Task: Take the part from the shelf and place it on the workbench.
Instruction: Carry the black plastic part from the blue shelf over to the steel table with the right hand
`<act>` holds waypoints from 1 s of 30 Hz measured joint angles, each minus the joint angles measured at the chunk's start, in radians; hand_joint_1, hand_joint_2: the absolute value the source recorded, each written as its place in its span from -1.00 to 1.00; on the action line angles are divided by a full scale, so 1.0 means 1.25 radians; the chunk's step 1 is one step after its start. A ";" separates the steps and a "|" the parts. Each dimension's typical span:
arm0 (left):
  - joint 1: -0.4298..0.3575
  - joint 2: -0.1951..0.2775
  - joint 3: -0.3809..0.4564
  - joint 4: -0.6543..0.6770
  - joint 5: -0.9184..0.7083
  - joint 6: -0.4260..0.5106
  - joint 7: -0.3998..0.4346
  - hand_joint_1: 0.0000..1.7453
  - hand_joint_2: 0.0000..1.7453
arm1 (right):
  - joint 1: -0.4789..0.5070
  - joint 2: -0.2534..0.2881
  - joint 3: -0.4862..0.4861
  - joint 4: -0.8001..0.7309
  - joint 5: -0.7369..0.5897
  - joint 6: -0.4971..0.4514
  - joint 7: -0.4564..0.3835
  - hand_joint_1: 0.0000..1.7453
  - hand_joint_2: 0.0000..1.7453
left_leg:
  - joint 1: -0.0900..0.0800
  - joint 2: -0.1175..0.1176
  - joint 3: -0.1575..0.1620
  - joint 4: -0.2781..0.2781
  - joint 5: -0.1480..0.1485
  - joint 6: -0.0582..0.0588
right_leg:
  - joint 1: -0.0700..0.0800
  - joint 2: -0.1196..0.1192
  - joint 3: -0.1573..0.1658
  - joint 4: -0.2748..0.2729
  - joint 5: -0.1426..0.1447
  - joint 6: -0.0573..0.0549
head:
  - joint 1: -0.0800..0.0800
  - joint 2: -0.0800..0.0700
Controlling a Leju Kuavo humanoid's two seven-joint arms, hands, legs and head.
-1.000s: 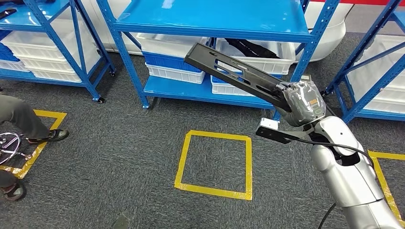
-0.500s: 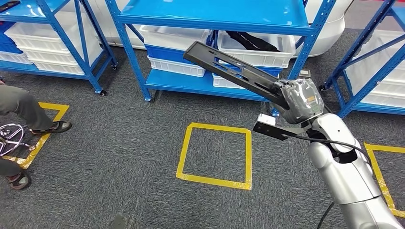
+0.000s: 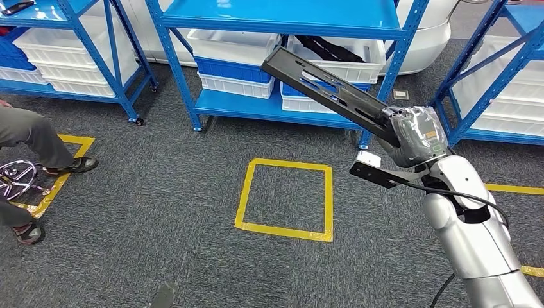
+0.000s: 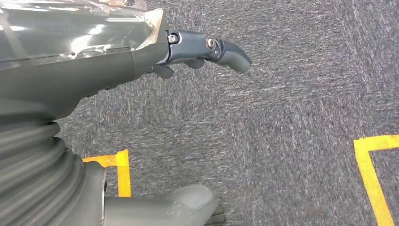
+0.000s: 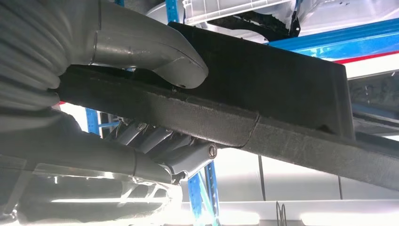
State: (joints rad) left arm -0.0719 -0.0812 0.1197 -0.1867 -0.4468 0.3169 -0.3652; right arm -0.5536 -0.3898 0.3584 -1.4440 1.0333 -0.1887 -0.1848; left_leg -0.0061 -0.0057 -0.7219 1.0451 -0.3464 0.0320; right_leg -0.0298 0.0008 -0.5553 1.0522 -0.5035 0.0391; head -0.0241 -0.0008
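My right hand (image 3: 414, 136) grips one end of a long black slotted part (image 3: 327, 93), which juts up and to the left in front of the blue shelf (image 3: 276, 19). In the right wrist view the thumb (image 5: 155, 47) presses on the black part (image 5: 263, 89) and the fingers (image 5: 188, 157) wrap under it. My left hand (image 4: 141, 56) hangs over the grey carpet with its fingers apart and nothing in it.
White and blue bins (image 3: 234, 61) sit on the shelf's lower level, one holding a black part (image 3: 333, 50). A yellow tape square (image 3: 285, 199) marks the carpet ahead. A person's legs (image 3: 32, 141) and a chair base (image 3: 16, 179) are at the left. More blue racks (image 3: 494, 77) stand at the right.
The whole view has shifted, so the camera moved. My right hand with the black part sits a little further right in the picture.
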 joint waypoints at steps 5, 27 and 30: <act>-0.005 0.002 0.000 0.000 -0.009 0.000 0.000 -1.00 1.00 | 0.003 0.005 -0.008 -0.010 0.011 -0.001 0.004 0.92 1.00 | 0.012 0.000 -0.030 0.194 -0.174 -0.021 | 0.000 -0.004 -0.069 0.002 0.060 -0.027 | -0.005 0.000; -0.037 0.007 0.001 -0.007 -0.031 -0.007 -0.006 -1.00 1.00 | 0.040 0.009 -0.073 -0.068 0.049 -0.014 0.007 0.92 1.00 | -0.009 0.004 -0.005 -0.028 0.025 0.010 | 0.012 0.003 0.062 -0.006 -0.042 -0.001 | -0.001 0.000; -0.035 0.008 0.001 -0.007 -0.033 -0.007 -0.006 -1.00 1.00 | 0.043 0.012 -0.073 -0.074 0.068 -0.023 0.011 0.92 1.00 | -0.007 0.001 -0.013 -0.032 0.041 -0.002 | 0.006 -0.004 0.068 -0.041 -0.048 -0.019 | -0.003 0.000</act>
State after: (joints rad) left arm -0.1152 -0.0712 0.1205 -0.1956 -0.4878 0.3080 -0.3727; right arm -0.4999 -0.3747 0.2669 -1.5365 1.1187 -0.2172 -0.1713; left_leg -0.0152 -0.0047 -0.7387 1.0051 -0.2950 0.0297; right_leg -0.0226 -0.0040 -0.4708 1.0009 -0.5631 0.0151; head -0.0281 -0.0008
